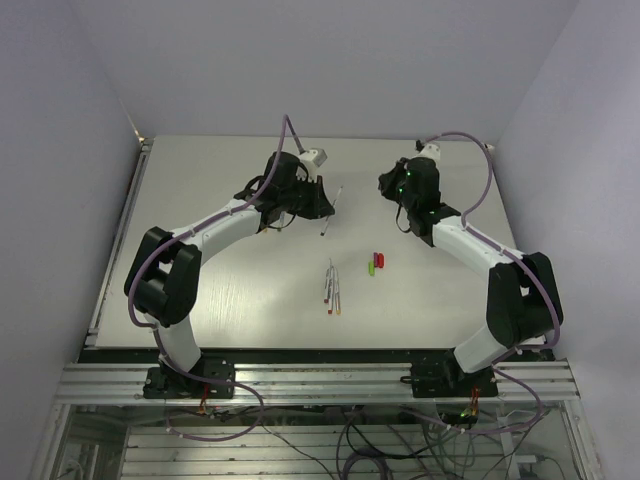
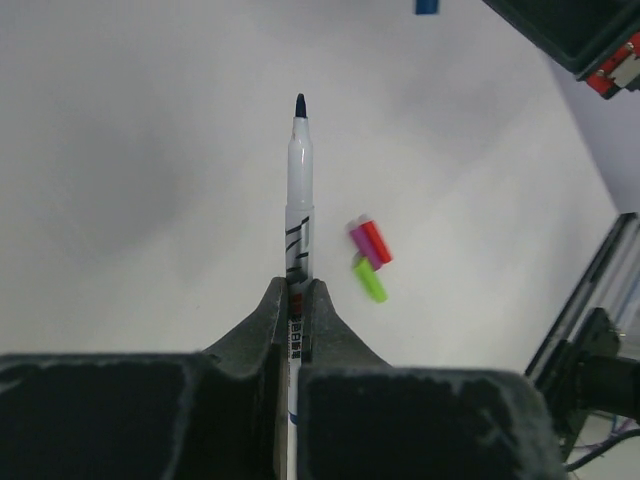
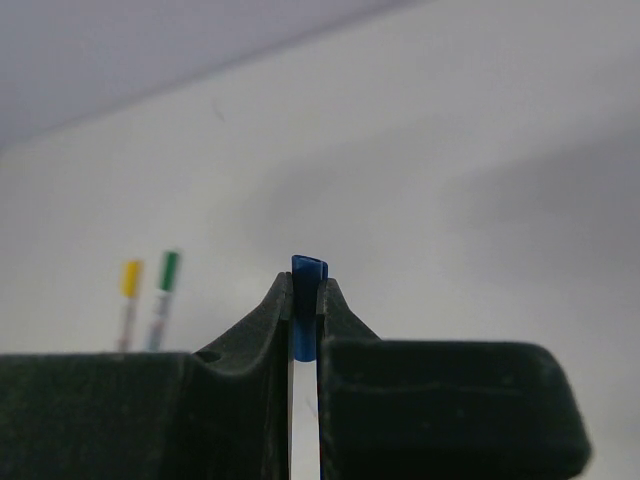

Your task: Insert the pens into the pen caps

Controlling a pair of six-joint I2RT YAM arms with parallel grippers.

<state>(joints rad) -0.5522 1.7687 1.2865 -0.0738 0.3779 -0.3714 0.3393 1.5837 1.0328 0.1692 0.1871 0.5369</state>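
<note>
Pens (image 1: 333, 288) are left waiting, with loose caps (image 1: 377, 263) at their three o'clock. One pen (image 2: 299, 190) is clamped by the left gripper (image 2: 297, 292) and a blue cap (image 3: 308, 268) by the right gripper (image 3: 305, 292), not yet joined.

We're in a robotics lab here: left arm (image 1: 190, 250) and right arm (image 1: 478, 250) bolted to an aluminium rail (image 1: 320, 378), white desk (image 1: 420, 310), plain walls (image 1: 330, 60) around, loose cables (image 1: 390, 440) below.
</note>
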